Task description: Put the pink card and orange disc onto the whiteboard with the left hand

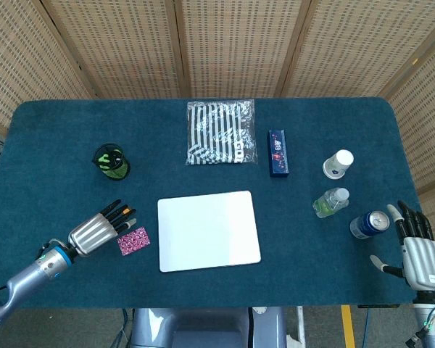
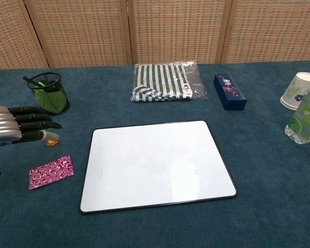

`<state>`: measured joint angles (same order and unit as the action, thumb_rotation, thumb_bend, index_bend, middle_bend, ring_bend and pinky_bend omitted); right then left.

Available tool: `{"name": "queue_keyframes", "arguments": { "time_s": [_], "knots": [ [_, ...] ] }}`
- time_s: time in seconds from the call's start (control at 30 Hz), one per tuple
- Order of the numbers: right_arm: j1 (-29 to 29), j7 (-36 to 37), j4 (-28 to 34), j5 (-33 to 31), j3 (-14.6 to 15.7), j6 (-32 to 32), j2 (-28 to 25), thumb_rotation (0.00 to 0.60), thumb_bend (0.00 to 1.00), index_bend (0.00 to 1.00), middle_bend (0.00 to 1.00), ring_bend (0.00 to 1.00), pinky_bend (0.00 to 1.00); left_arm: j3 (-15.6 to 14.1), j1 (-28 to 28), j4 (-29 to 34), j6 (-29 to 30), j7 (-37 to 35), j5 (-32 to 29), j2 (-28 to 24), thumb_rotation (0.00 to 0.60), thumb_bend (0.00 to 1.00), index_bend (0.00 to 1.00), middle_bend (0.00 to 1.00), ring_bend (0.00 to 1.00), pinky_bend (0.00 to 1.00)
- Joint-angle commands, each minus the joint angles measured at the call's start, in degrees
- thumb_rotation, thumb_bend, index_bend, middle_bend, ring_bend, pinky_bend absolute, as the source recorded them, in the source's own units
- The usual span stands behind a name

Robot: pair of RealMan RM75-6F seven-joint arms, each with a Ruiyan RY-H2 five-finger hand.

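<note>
Just below the left hand (image 1: 94,233), held flat with fingers extended and nothing grasped, the pink card (image 1: 133,241) is seen lying flat; the orange disc (image 2: 52,141) sits at its fingertips. Both are judged thin and light, best pinched by the edges.

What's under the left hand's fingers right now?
The orange disc peeks out beneath the left hand, partly covered by its fingers. Whether they touch it cannot be told. The pink card lies uncovered.
</note>
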<state>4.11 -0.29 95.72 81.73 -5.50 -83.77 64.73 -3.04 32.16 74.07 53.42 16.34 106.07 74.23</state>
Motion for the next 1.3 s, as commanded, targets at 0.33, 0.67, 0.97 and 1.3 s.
{"name": "queue_keyframes", "arguments": {
  "time_s": [0.33,0.67,0.97,1.3],
  "knots": [
    [-0.1,0.8,0.1,0.1,0.0,-0.1,-0.2,0.6,0.0,0.0,0.0,0.0,0.0,-1.0,2.0,0.7,-2.6,1.8,-1.8,2.4,0.6,0.14,0.13,0.0,0.0,0.0],
    [-0.2,1.3,0.0,0.2,0.0,-0.2,-0.2,0.6,0.0,0.0,0.0,0.0,0.0,-1.1,2.8,1.0,-4.0,5.0,-3.7,4.3,0.6,0.15,0.14,0.0,0.0,0.0],
    [-0.2,1.8,0.0,0.3,0.0,-0.3,-0.2,0.6,0.0,0.0,0.0,0.0,0.0,-1.4,3.1,0.0,-4.3,5.7,-5.1,6.0,0.6,0.16,0.21,0.0,0.0,0.0],
    [-0.2,2.3,0.0,0.3,-0.1,-0.3,-0.3,0.6,0.0,0.0,0.0,0.0,0.0,-2.0,3.4,-0.1,-3.9,6.1,-6.1,6.4,0.6,0.21,0.44,0.0,0.0,0.0]
  ]
}}
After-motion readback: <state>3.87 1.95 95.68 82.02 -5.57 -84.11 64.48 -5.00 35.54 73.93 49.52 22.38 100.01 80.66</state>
